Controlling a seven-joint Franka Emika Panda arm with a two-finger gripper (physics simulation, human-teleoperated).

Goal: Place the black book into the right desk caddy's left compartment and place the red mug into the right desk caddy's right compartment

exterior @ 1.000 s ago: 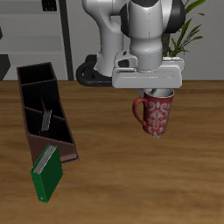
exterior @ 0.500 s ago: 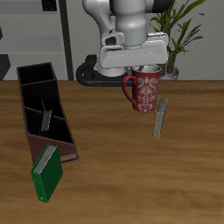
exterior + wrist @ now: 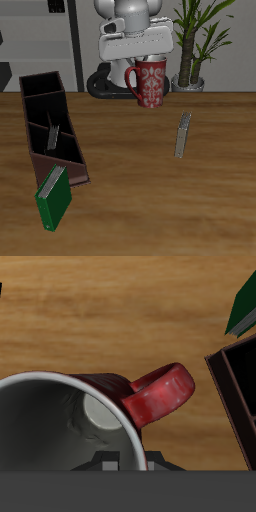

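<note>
My gripper is shut on the rim of the red mug, which hangs upright high above the table's back part. Seen from the wrist, the red mug shows its white inside and its loop handle. The right desk caddy lies well off to the side of the mug. The black book leans inside the caddy's left compartment. A corner of the caddy shows in the wrist view.
A green book stands just off the caddy's near end and also shows as the green book in the wrist view. A slim grey book-like thing stands on the table below the mug. A potted plant stands at the back.
The gripper has risen with the mug and carried it toward the table's back and the caddy's side. The slim grey thing, hidden behind the mug a second ago, now shows.
</note>
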